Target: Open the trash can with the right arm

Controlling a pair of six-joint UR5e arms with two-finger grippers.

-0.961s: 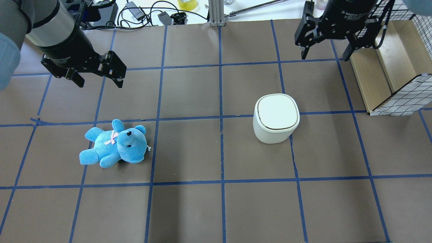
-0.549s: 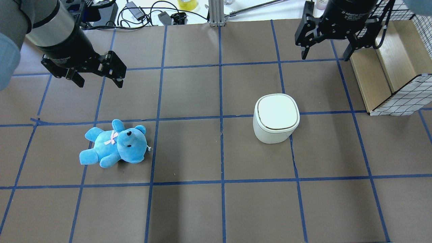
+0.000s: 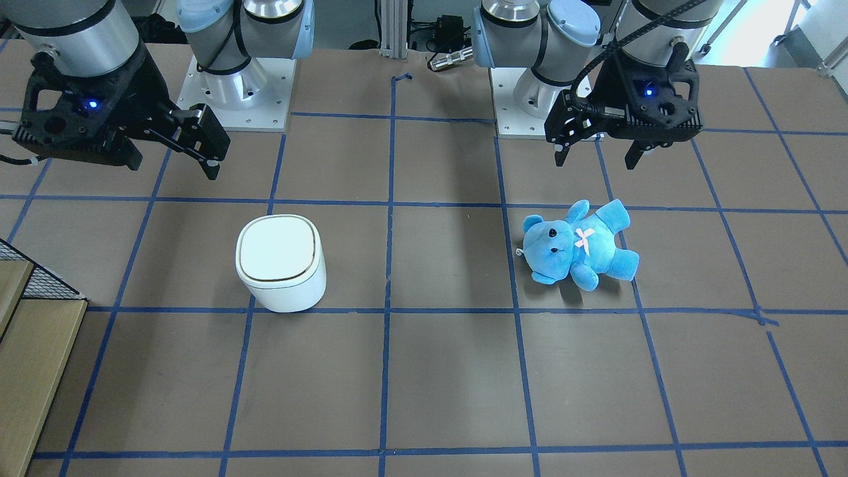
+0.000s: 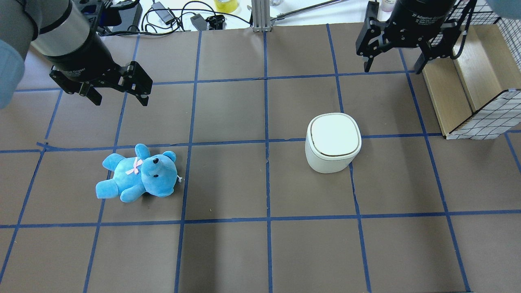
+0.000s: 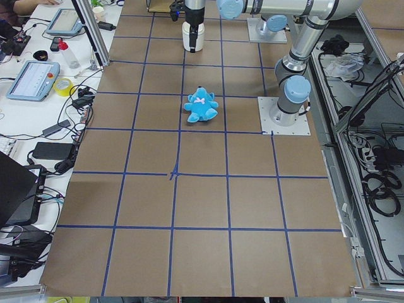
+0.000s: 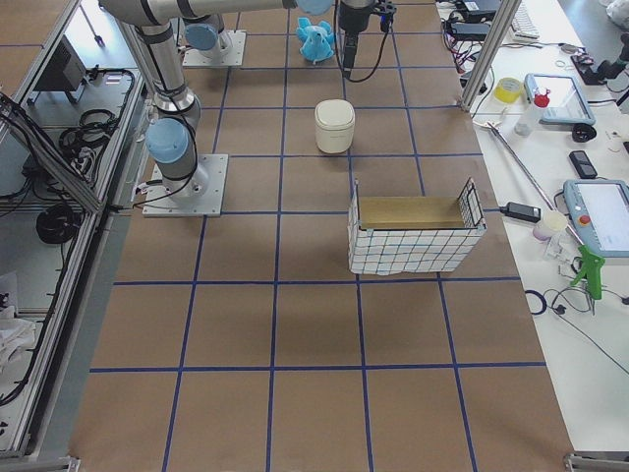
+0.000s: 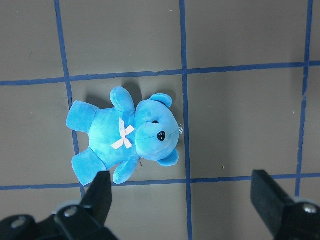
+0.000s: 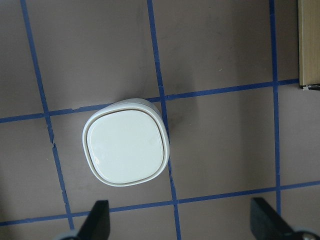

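Observation:
The white trash can [image 4: 333, 140] stands upright with its lid shut, right of the table's middle; it also shows in the front view [image 3: 278, 262] and the right wrist view [image 8: 125, 150]. My right gripper [image 4: 392, 67] hangs open and empty above the table, beyond the can and a little to its right, apart from it. In the front view the right gripper [image 3: 165, 159] is at the upper left. Its fingers [image 8: 97, 222] are off to the side of the can. My left gripper [image 4: 121, 99] is open and empty, above and beyond a blue teddy bear [image 4: 138, 173].
A wire-grid basket with wooden lining [image 4: 468, 81] stands at the right edge, close beside my right gripper. The teddy [image 7: 125, 135] lies on its back on the left half. Cables and small devices [image 4: 171, 16] lie along the far edge.
My right gripper has shifted very slightly; the trash can, the teddy and the left gripper have not moved.

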